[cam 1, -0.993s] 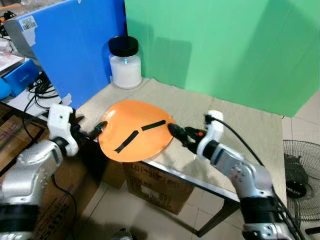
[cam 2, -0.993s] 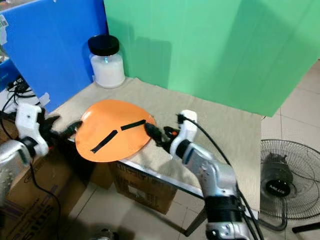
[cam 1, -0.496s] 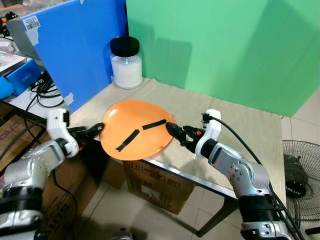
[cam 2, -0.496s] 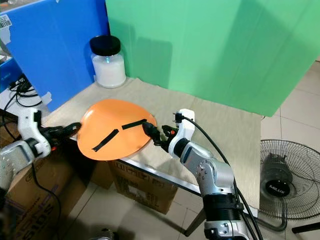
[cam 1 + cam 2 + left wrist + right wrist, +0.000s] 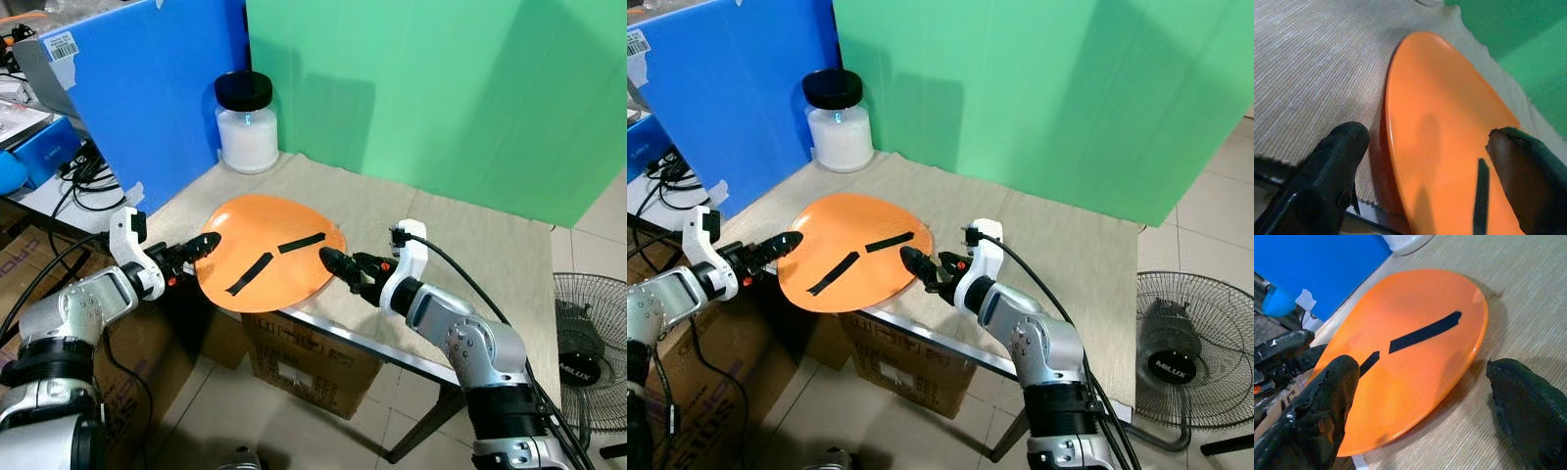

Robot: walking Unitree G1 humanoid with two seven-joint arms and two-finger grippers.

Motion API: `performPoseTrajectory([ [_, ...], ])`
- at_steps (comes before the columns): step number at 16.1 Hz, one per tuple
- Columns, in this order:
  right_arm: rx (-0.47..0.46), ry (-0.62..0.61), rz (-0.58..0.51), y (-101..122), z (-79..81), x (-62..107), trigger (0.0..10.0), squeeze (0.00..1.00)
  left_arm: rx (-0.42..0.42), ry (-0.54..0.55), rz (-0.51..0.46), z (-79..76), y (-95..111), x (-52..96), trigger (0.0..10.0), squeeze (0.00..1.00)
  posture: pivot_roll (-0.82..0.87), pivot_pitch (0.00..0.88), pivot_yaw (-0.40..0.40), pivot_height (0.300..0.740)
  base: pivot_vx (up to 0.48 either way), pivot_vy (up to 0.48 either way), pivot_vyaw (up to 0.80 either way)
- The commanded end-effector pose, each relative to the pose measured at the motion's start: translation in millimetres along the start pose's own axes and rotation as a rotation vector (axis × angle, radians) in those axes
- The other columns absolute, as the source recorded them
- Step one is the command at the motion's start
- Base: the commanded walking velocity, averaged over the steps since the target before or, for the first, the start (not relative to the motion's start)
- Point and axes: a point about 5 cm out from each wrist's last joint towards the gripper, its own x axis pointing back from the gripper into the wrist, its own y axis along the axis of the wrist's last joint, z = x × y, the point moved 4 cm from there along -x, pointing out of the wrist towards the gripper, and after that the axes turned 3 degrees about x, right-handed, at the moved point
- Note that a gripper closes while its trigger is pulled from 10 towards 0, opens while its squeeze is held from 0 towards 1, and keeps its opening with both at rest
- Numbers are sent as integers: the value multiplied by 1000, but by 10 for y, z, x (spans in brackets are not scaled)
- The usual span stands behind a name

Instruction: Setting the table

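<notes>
Reaching in from opposite sides, both arms stretch nearly level toward the orange plate [image 5: 269, 266], forearms bent at the elbow and pointing inward at each other. The left end effector [image 5: 199, 247] sits at the plate's left rim with its black fingers spread apart; in the left wrist view one finger [image 5: 1332, 166] lies outside the rim over the woven cloth and the other over the plate's face, neither pressed against it. The right end effector [image 5: 338, 266] is at the plate's right rim, also spread wide, one finger [image 5: 1317, 406] over the plate's near portion and the other over the cloth beside it.

The plate lies on the tabletop [image 5: 460, 245] at its front left corner, its near edge hanging slightly past the tabletop's front edge. It rests slightly tilted, with the right rim just off the cloth. Two strips of black tape [image 5: 300, 244] on its face lie roughly in one line, running from the near left toward the far right. A white jar with a black lid [image 5: 245, 122] stands well behind the plate, near the blue panel [image 5: 147, 88].
</notes>
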Motion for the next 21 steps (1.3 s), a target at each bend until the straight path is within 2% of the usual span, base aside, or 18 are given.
performPoseTrajectory([
  [1, 0, 15, 1, 2, 22, 12, 10000, 827, 84, -13, 60, 7, -183, -50, 4235, 0, 63, 54, -4, 740, 0, 0, 0],
  [2, 1, 16, 0, 4, 24, 12, 10000, 812, 118, -46, 72, -45, -221, -74, 706, 0, 63, 54, -4, 740, 0, 0, 0],
  [3, 1, 16, 0, 5, 25, 14, 10000, 804, 139, -61, 87, -67, -267, -92, 0, 0, 62, 54, -2, 740, 0, 0, 0],
  [5, 6, 19, 0, 7, 28, 17, 10000, 788, 163, -81, 108, -99, -339, -107, 0, 0, 62, 54, -2, 740, 0, 0, 0],
  [7, 21, 32, 4, 7, 51, 26, 10000, 784, 153, -87, 131, -117, -379, -91, 0, 0, 61, 54, -1, 740, 0, 0, 0],
  [9, 37, 47, 10, -2, 78, 28, 10000, 729, 104, -77, 149, -121, -390, -50, 0, 0, 60, 54, 0, 740, 0, 0, 0],
  [12, 40, 48, 14, -10, 83, 30, 10000, 694, -89, -6, 179, -27, -394, 41, 0, 0, 61, 52, -2, 740, 0, 0, 0],
  [13, 41, 49, 14, -13, 85, 31, 10000, 667, -113, 7, 177, -7, -384, 55, 0, 0, 64, 50, -4, 740, 0, 0, 0],
  [16, 49, 52, 16, -15, 94, 30, 10000, 522, -148, 36, 115, 13, -252, 114, 0, 0, 64, 50, -4, 740, 0, 0, 0],
  [18, 59, 53, 18, -18, 96, 30, 10000, 353, -165, 19, 43, -51, -97, 150, 0, 0, 65, 41, -6, 740, 0, 0, 0],
  [21, 67, 55, 20, -18, 104, 26, 10000, 275, -143, -26, 2, -152, 6, 169, 0, 0, 65, 35, -7, 740, 0, 0, 0],
])
